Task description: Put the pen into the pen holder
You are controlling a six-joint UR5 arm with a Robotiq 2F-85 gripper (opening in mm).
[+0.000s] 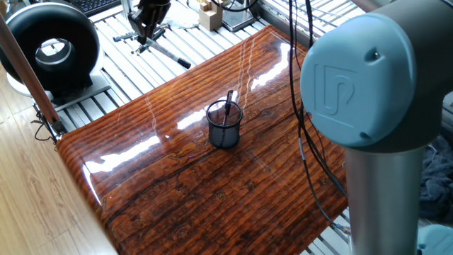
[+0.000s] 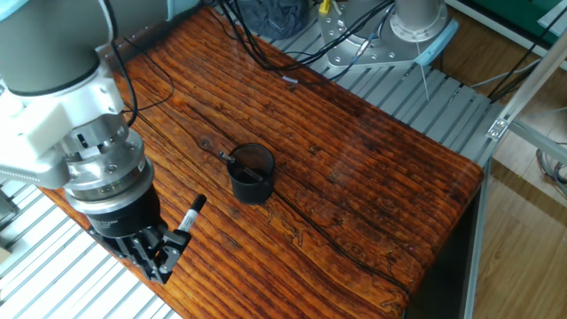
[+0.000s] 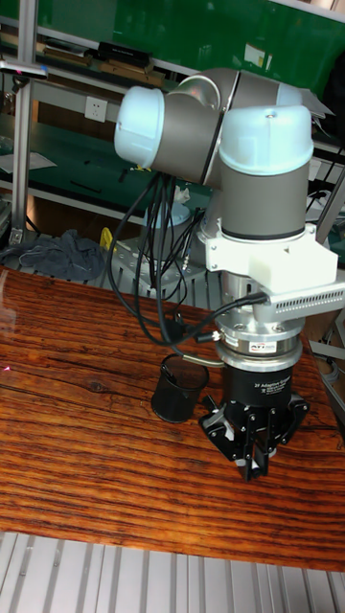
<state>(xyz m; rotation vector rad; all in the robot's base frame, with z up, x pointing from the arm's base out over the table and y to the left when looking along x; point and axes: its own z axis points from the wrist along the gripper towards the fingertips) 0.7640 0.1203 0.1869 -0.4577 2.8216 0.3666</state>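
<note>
At the left of the other fixed view the gripper hangs over the table's near-left edge, its fingers clamped on one end of the pen, probably to leave the rest of the barrel free for the drop. The pen's long axis slants up and to the right, its free black tip aimed towards the pen holder. The holder stands upright mid-table, well apart, already holding a thinner dark pen.
</note>
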